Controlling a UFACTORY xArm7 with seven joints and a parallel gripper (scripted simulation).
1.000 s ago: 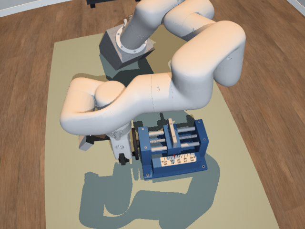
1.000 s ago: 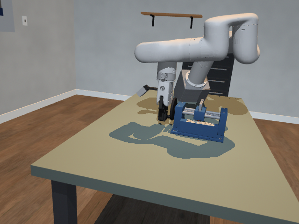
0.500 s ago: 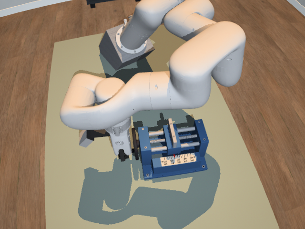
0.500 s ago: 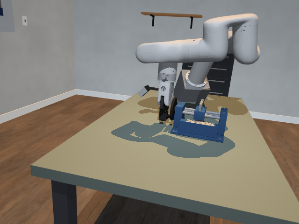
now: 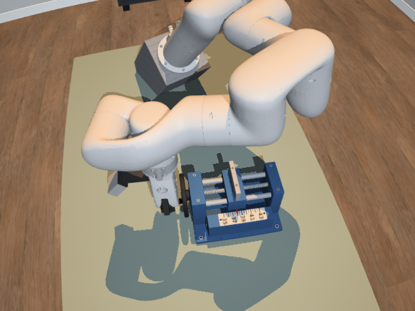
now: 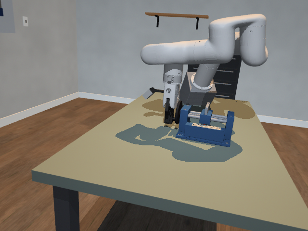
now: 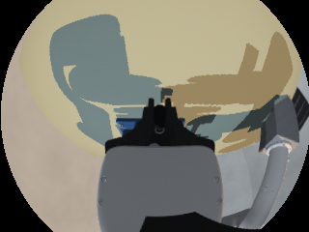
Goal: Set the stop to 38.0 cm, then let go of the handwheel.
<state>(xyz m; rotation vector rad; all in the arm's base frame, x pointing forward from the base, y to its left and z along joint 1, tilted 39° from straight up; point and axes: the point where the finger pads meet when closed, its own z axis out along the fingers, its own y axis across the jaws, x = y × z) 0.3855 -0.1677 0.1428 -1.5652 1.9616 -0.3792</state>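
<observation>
At nine o'clock of the blue frame, the gripper pinches the handle, and turning too far could carry red pointer past 38.

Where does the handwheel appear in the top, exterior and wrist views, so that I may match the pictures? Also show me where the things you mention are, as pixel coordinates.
Top: the handwheel [image 5: 183,201] [image 6: 178,112] is below centre, at the blue frame's left end.
Exterior: right of centre, mid-height, between the jaws and that frame.
Wrist: I cannot make it out.
Shared landmark: the blue frame [image 5: 198,214] [image 6: 184,121] [image 7: 126,126].
</observation>
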